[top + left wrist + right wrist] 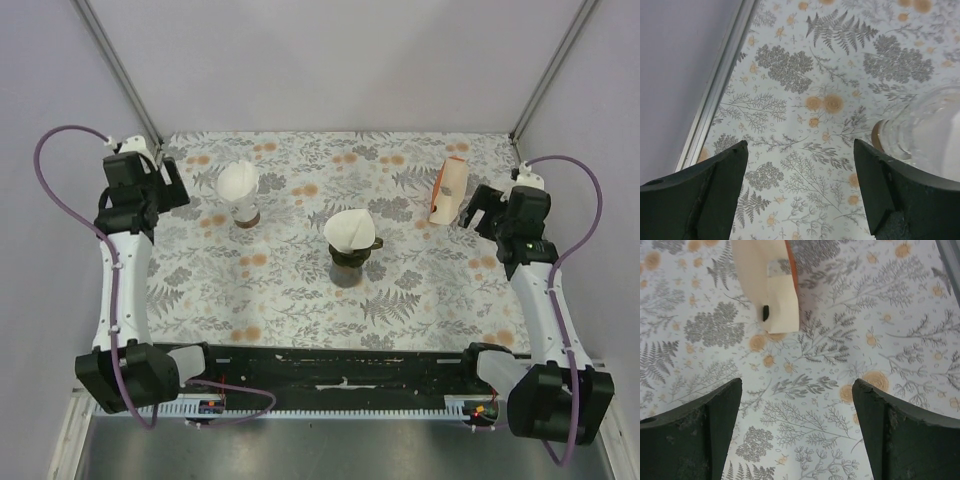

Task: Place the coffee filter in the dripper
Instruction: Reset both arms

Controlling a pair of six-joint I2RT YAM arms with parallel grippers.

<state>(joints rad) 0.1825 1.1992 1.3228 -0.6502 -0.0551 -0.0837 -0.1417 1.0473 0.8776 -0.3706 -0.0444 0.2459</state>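
In the top view the white coffee filter point(349, 229) sits opened in the mouth of the dark dripper point(352, 256), which stands mid-table with its small handle to the right. My left gripper point(176, 190) is far off at the back left, open and empty. In the left wrist view the left gripper point(800, 147) has only patterned cloth between its fingers. At the back right my right gripper point(477, 209) is also open and empty. The right wrist view shows bare cloth between the fingers of the right gripper point(796, 385). Neither gripper touches the filter or dripper.
A clear glass jar with a brown band point(241, 194) holding white papers stands just right of the left gripper, and its glass wall point(920, 131) shows in the left wrist view. A pale peach packet point(447, 192) lies just left of the right gripper, and it shows as the peach packet point(767, 285) ahead of the right fingers. Walls bound the table.
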